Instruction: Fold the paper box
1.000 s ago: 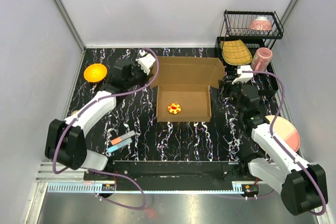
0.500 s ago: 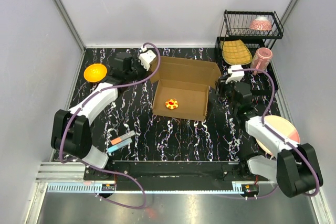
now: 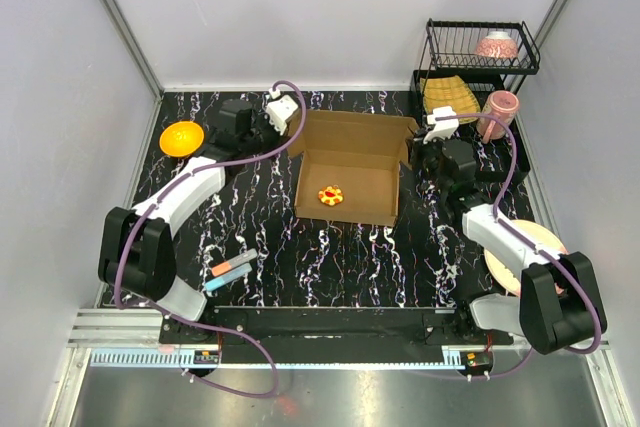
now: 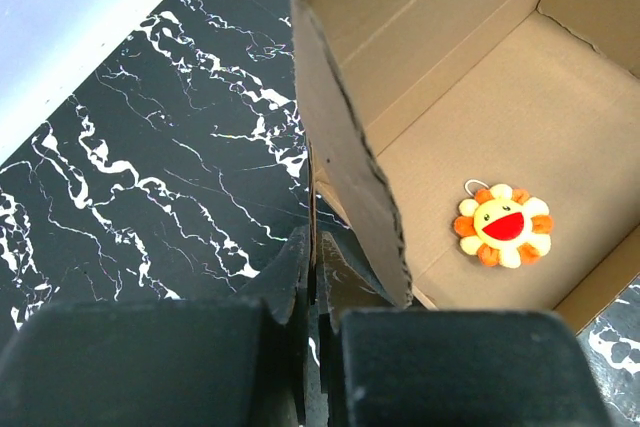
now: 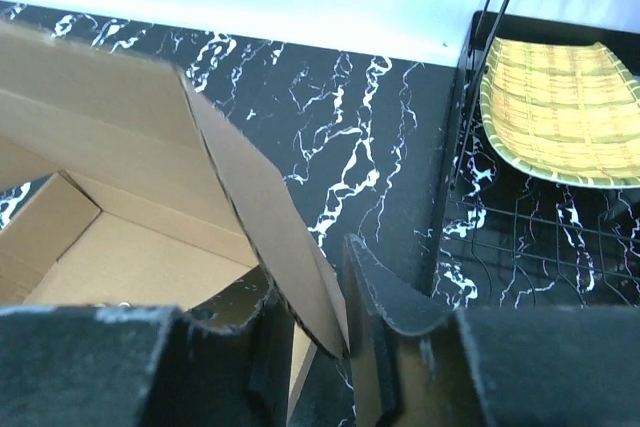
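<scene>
the paper box (image 3: 350, 162) sits open on the black marbled counter (image 3: 250, 217), towards the back and between the two arms. its lid panel stands raised along the far side. a small flower toy (image 4: 500, 225) with a smiling face lies on the floor of the box.

the left hand (image 4: 312, 267) is at the box's far left corner, closed narrow on the lower edge of the lid's upright side flap, the cardboard pinched between its fingers.

the right hand (image 5: 310, 317) is at the far right corner. its fingers stand partly apart with the lid's right side flap slanting down between them. the flap seems to lean on the left finger, but i cannot tell whether it is actually gripped.

just beside the right hand stands a black wire rack (image 5: 470, 97) holding a yellow woven plate (image 5: 560, 112).
</scene>
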Controlling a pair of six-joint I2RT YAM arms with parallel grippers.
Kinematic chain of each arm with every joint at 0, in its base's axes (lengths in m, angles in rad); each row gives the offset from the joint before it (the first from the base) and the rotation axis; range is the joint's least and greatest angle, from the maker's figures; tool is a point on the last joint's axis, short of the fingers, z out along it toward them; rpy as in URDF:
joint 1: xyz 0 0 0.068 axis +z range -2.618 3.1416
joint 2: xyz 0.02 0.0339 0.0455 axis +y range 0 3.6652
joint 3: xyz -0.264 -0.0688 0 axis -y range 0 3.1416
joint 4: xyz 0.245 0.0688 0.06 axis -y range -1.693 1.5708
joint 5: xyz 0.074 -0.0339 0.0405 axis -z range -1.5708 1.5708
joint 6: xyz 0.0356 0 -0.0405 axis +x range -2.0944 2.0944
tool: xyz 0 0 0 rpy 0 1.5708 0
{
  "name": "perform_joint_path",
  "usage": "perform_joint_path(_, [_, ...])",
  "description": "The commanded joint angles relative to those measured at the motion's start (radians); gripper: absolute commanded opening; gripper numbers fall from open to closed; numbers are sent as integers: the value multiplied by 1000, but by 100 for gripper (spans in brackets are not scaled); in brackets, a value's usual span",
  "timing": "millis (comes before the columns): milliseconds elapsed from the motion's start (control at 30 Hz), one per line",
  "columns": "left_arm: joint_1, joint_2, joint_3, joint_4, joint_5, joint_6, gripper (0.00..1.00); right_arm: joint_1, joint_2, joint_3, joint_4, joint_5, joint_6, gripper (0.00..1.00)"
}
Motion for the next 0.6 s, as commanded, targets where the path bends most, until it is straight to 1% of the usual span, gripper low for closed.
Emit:
perform_joint_path(0, [1, -51, -5, 16, 9, -40, 0, -4, -10, 73, -21, -26, 24, 29])
perform_joint_path(167, [-11, -76, -25, 36, -7, -84, 0, -4, -29, 106, -113, -30, 76, 22])
perform_joint_path(300, [-45, -96, -65, 55, -34, -138, 0, -2, -52, 119, -171, -19, 119, 13])
perform_joint_path(367, [-56, -104, -77, 55, -56, -155, 0, -2, -59, 122, -197, -10, 137, 2])
perform_joint_path(400, [-65, -104, -84, 55, -63, -179, 0, -4, -58, 126, -211, 1, 159, 0])
perform_joint_path(567, [-79, -96, -94, 54, -154, -276, 0, 4, -59, 156, -289, 27, 225, 0])
